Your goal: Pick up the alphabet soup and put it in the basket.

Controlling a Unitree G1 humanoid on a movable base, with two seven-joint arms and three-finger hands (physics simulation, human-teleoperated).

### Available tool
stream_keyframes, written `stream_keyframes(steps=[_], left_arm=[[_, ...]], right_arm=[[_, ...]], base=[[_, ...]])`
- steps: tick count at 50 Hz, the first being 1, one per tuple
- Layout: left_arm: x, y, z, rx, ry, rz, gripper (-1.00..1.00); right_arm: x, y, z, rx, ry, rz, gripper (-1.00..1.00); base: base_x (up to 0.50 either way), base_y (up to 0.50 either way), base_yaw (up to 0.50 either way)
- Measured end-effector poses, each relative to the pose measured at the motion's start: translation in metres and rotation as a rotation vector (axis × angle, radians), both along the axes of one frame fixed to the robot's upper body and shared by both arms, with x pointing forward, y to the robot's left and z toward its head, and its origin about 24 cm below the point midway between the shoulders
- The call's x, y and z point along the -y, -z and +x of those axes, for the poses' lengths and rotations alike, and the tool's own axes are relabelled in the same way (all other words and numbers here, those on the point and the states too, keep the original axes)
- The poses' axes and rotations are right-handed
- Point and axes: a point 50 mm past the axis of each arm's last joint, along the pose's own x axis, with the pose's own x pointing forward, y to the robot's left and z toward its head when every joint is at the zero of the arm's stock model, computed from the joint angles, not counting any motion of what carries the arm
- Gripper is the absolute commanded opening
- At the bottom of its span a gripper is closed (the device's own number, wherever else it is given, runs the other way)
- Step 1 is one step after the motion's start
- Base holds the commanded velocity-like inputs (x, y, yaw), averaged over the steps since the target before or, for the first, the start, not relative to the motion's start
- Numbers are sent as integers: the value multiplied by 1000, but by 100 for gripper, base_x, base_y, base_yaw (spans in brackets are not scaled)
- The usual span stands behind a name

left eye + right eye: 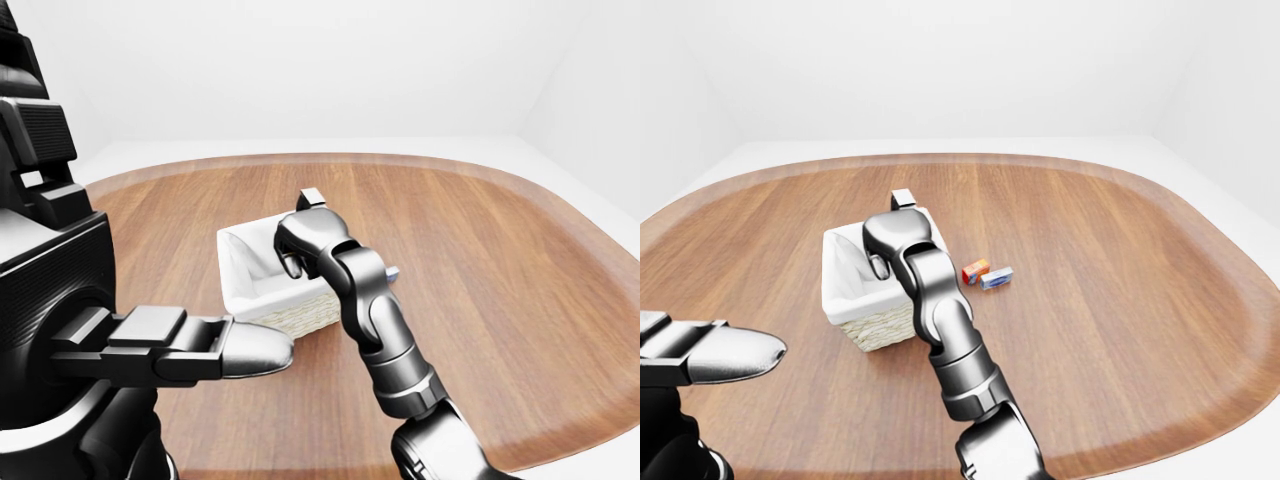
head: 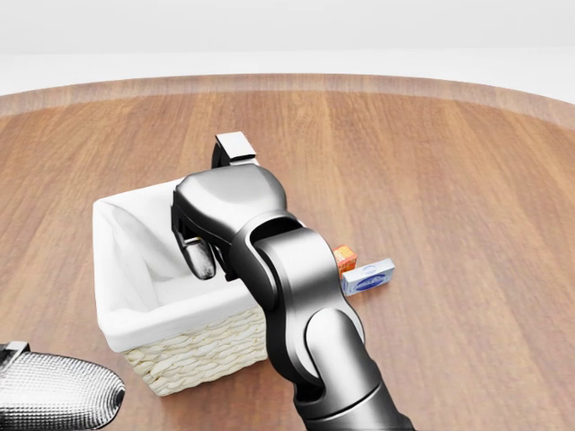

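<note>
The rounded wooden table (image 1: 1110, 300) carries a wicker basket (image 1: 872, 327) with a white liner, toward the right-eye view's left; just right of it lie 2 small boxes, an orange-red box (image 1: 975, 270) touching a blue-and-white box (image 1: 997, 278).

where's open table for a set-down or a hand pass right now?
In the right-eye view, the wooden table is bare right of the two small boxes, out to its rim, and also above the basket. Crowded: the right hand hangs over the basket's opening, with the boxes close on the basket's right. The left hand sits at lower left.
</note>
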Motion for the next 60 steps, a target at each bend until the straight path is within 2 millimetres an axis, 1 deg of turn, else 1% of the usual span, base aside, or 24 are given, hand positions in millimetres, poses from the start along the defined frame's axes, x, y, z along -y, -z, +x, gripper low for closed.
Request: stream_keyframes(steps=[12,22,33,43,60], left_arm=[[4,2,1,-19,30,11,100],[6,4,2,-51,94,-12,100],[5,3,3,-90,162,-61,100],[4,3,5,-130,211,-102,100],[6,4,7,-202,268,-124,100]], right_arm=[[-17,4,5,-6,-35,7,-96],[-24,7,15,-6,-43,16,-96],[-33,14,20,-10,-54,22,-96],[-40,25,24,-25,-58,29,-96],[-44,46,33,-44,-34,49,-96]], base=[[0,0,0],[0,0,0],[0,0,0],[0,0,0],[0,0,0]])
